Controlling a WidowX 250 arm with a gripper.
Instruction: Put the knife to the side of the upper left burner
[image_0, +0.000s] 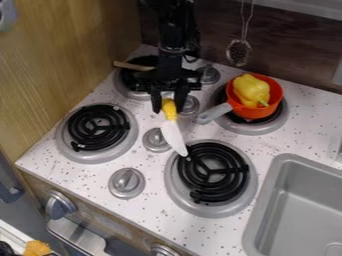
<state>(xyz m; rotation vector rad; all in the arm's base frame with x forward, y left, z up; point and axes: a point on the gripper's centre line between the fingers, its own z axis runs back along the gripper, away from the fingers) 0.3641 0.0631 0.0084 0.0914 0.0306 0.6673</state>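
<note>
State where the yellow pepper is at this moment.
In the camera view, the pepper sits inside the orange pan on the upper right burner.

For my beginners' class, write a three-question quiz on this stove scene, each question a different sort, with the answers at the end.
1. Multiple choice: What is in the orange pan? a) a carrot; b) a yellow pepper; c) a fish.
2. True or false: The knife, seen at the tool, has a black handle.
3. Fill in the blank: The sink is in the lower ____ part of the picture.

Key: 1. b; 2. false, it is yellow; 3. right.
</note>
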